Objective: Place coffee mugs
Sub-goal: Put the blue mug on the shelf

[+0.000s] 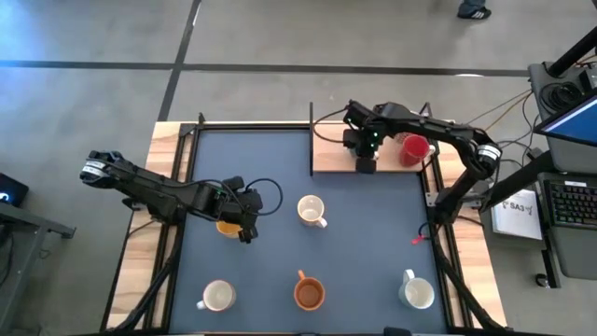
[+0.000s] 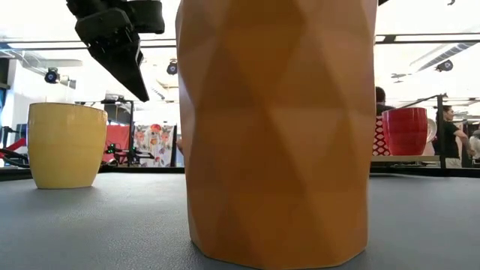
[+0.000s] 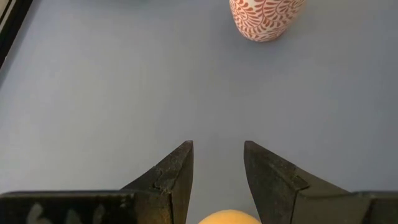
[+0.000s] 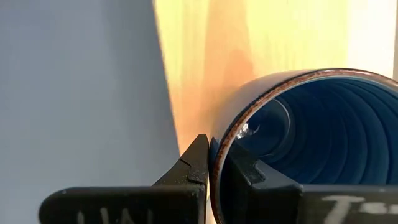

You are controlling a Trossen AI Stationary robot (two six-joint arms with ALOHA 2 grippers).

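Two pincers busy: right pincer (image 4: 214,165) pinches the glossy blue-lined ceramic mug's (image 4: 298,137) rim over the wooden board (image 1: 331,154), so lower it level, while left pincer (image 3: 217,168) hangs open above the yellow mug (image 1: 227,226) on the counter (image 1: 373,243).

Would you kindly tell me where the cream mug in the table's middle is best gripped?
Probably the rim, from straight above: the cream mug stands upright, mouth open, so one finger can drop inside. Pick the wall opposite its handle.
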